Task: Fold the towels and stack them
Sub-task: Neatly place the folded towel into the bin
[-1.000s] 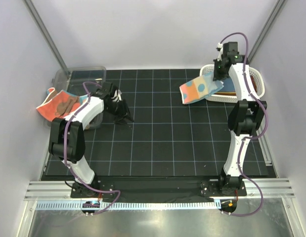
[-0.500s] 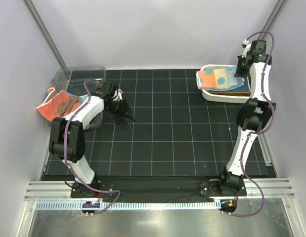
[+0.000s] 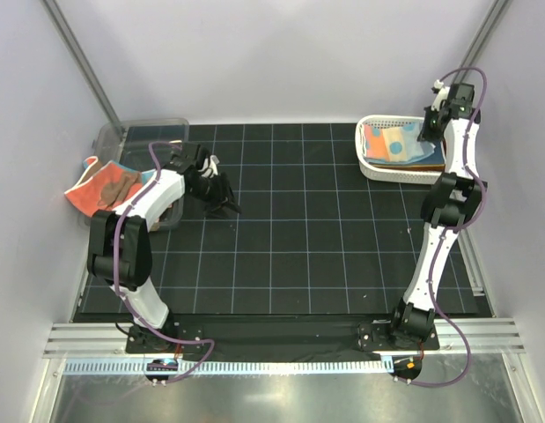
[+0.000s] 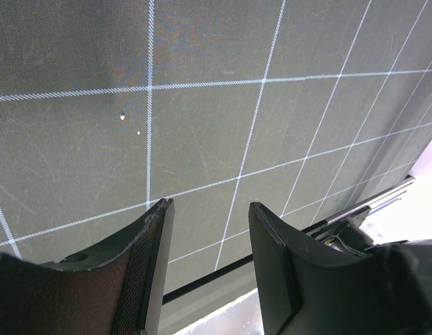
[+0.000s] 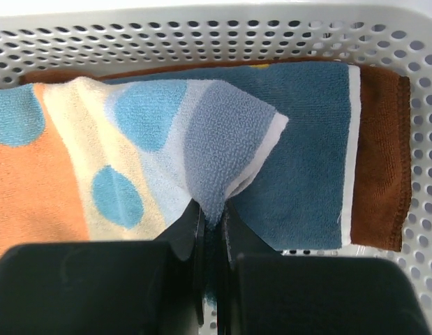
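Stacking looks to be the step in hand: the right gripper (image 5: 212, 209) is clenched on a raised corner of the polka-dotted towel (image 5: 97, 160), which spreads ahead and left of its tips inside the white basket (image 5: 202, 31), over the blue towel (image 5: 306, 153) and brown towel (image 5: 380, 160), so next it should let go and lift clear.

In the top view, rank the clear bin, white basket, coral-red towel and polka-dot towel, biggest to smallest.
1. The clear bin; the left arm hides part of the bin.
2. The white basket.
3. The coral-red towel.
4. The polka-dot towel.
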Motion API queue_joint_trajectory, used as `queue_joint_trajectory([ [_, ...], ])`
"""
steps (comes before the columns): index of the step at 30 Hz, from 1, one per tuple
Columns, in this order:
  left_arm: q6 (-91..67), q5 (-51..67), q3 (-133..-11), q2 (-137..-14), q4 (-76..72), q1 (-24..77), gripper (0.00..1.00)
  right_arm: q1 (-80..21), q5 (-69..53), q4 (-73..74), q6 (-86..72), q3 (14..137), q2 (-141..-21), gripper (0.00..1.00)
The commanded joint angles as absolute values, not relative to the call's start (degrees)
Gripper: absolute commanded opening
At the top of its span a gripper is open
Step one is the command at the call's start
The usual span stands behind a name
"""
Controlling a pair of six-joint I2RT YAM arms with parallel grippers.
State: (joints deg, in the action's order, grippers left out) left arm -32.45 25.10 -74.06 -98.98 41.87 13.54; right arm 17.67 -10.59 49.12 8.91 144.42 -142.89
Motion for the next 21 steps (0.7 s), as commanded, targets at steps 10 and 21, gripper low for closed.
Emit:
queue_joint_trajectory([
  [10, -31.6, 26.1, -74.8, -97.3, 41.1, 13.7, 0.52, 20.5, -12.7, 39.3, 5.5, 143.4, -140.9, 0.01],
  [21, -32.1, 26.2, -74.8, -96.8, 40.8, 13.6, 0.52, 21.2, -9.9, 36.8, 3.9, 142.8, -142.1, 0.18],
])
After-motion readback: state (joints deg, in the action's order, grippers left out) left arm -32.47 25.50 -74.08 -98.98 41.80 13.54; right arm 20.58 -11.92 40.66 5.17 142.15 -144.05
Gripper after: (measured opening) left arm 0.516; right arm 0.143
